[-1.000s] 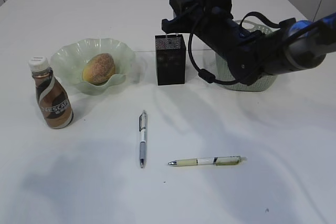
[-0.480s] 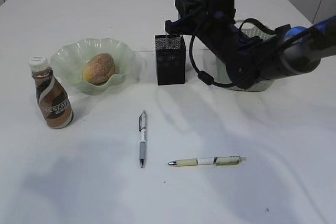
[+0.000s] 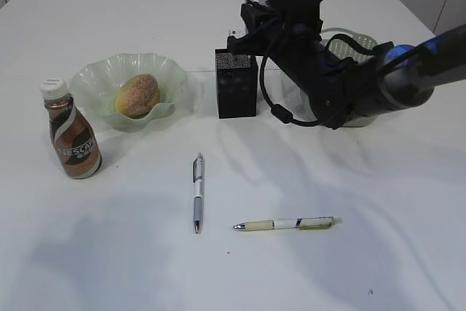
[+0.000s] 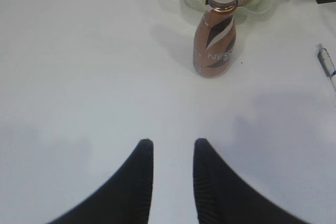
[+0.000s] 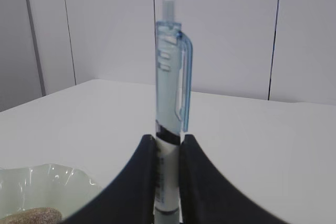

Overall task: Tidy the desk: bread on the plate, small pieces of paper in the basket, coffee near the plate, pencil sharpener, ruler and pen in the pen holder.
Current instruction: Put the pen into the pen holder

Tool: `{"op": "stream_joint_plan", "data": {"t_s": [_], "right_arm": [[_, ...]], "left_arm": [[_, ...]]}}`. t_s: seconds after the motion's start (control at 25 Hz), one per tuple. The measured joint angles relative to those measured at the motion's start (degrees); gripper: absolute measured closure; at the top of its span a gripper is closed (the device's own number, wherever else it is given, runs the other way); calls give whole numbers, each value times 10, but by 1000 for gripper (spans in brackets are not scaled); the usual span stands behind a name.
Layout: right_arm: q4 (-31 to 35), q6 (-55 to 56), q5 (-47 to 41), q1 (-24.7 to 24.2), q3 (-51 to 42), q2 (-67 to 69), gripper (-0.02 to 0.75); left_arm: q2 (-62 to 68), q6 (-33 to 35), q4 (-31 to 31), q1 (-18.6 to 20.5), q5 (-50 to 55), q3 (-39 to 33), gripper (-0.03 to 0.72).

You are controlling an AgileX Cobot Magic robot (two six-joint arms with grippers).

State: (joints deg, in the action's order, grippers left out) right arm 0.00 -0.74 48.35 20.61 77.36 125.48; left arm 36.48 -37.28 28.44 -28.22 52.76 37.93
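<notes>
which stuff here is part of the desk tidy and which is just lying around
Part of the job:
bread in the plate
coffee beside the plate
pen holder
basket
blue pen clamped in the right gripper
two pens on the desk

Just lying about:
nothing visible

Lab-like room, white desk (image 3: 109, 12), panelled wall (image 5: 105, 24)

We had loads of bare desk (image 3: 109, 253) up front; only two pens lay there, one (image 3: 197, 192) pointing away from us, the other (image 3: 287, 223) crossways, well apart. The left side was tighter: coffee (image 3: 72, 132) stood just beside the plate (image 3: 95, 81). The right arm (image 3: 349, 81) hung over the pen holder (image 3: 237, 83) and blocked most of the basket (image 3: 357, 40).
</notes>
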Motion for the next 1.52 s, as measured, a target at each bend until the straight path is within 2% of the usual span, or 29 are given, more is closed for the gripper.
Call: {"op": "stream_joint_plan", "data": {"t_s": [0.64,1.04,1.52], "right_arm": [[0,0,1,0,7,4,636],[-44,0,-28,0,43,9,635],[-45,0,-53,0,96,54,635]], "left_arm": [[0,0,0,0,-29,0,510],[0,0,6,0,-44,0,510],[0,0,7,0,-52,0,510]]}}
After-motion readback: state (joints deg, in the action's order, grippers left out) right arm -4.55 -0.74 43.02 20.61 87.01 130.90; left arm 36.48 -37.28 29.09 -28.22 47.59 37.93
